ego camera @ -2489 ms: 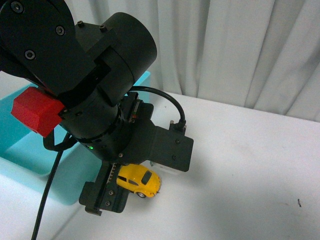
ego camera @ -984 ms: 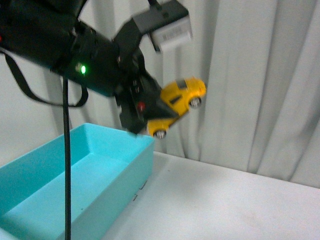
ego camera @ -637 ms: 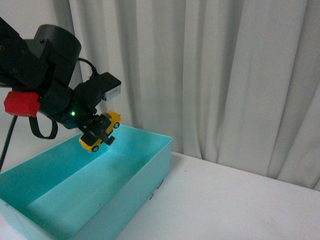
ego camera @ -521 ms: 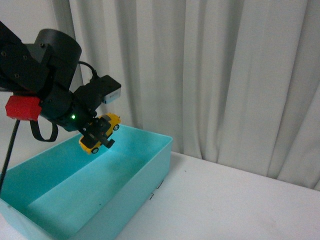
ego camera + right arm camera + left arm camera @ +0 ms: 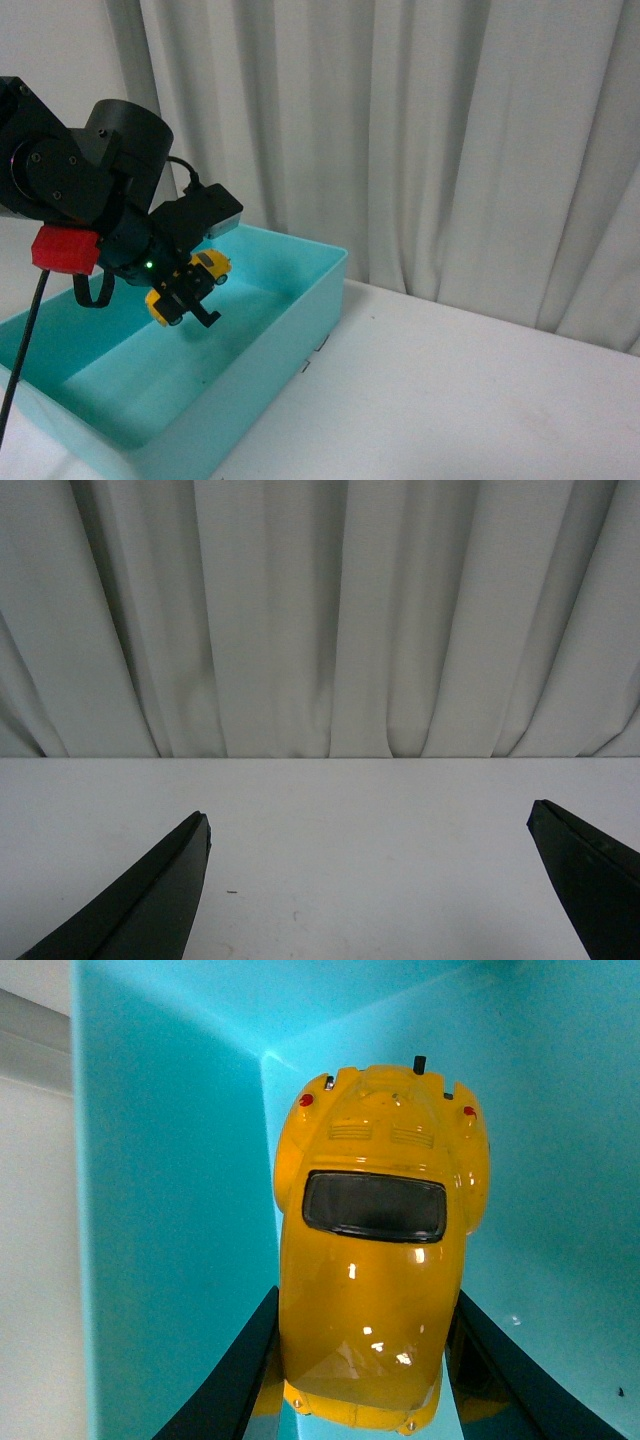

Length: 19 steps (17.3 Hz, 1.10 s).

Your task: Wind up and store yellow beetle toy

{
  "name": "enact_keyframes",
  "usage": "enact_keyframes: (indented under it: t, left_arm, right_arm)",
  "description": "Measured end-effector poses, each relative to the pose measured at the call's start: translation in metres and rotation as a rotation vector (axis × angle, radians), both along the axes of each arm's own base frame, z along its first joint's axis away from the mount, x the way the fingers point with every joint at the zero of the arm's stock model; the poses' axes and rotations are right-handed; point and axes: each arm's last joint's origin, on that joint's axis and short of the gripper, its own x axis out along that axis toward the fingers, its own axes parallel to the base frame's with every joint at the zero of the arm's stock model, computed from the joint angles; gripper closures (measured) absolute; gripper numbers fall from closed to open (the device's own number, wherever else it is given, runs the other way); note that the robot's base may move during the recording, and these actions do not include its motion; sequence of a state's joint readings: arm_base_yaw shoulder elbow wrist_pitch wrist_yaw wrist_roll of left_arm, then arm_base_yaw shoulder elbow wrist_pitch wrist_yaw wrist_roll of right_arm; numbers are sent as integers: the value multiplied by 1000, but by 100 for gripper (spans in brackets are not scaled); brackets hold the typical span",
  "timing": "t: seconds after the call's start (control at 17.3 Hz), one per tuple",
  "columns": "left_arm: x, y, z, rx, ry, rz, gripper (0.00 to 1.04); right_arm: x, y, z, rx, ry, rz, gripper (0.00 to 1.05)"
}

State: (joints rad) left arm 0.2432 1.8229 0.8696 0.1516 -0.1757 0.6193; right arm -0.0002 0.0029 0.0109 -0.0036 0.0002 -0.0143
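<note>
Left gripper [image 5: 188,290] is pinching the yellow beetle toy [image 5: 372,1260] by its sides. Toy hangs tilted in the air over the inside of the teal bin [image 5: 312,296], near the bin's back wall. Right gripper [image 5: 368,812] is spread wide.

beetle toy [image 5: 190,280] in left claw [image 5: 365,1392] | over bin [image 5: 300,305] | bin left on table [image 5: 480,400]

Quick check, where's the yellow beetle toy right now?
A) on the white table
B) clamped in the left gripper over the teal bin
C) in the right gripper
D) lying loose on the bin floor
B: the left gripper clamps the yellow beetle toy by its sides, over the teal bin.
</note>
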Motion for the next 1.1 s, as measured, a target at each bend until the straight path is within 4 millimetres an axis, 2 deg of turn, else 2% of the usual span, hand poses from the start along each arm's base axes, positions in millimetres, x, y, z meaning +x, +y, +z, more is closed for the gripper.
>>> enact_keyframes:
  t: [0.17, 0.29, 0.52, 0.58, 0.64, 0.75, 0.81, 0.87, 0.93, 0.98, 1.04, 1.1]
  left_arm:
    - [-6, -4, -22, -22, 82, -4, 65]
    - [-8, -6, -27, -40, 107, -3, 63]
    - [-8, -14, -23, -92, 116, -10, 21]
    - [-8, -17, -11, -114, 82, -17, 8]
    - [-9, -21, 12, -122, 6, -34, 6]
    - [-21, -33, 67, -122, -165, -84, 7]
    - [-36, -40, 92, -129, -241, -104, 7]
    - [-46, -44, 110, -125, -305, -122, 7]
    - [-48, -44, 118, -124, -341, -119, 7]
    - [-45, -43, 111, -147, -365, -115, 8]
    - [-46, -44, 95, -255, -548, -152, 19]
    - [-80, -58, 67, -455, -740, -144, 42]
  right_arm:
    - [0, 0, 0, 0, 0, 0, 7]
    - [0, 0, 0, 0, 0, 0, 7]
    - [0, 0, 0, 0, 0, 0, 7]
    - [0, 0, 0, 0, 0, 0, 7]
    - [0, 0, 0, 0, 0, 0, 7]
    - [0, 0, 0, 0, 0, 0, 7]
    - [0, 0, 0, 0, 0, 0, 7]
    - [0, 0, 0, 0, 0, 0, 7]
    - [0, 0, 0, 0, 0, 0, 7]
    - [0, 0, 0, 0, 0, 0, 7]
    - [0, 0, 0, 0, 0, -1, 7]
    - [0, 0, 0, 0, 1, 1, 7]
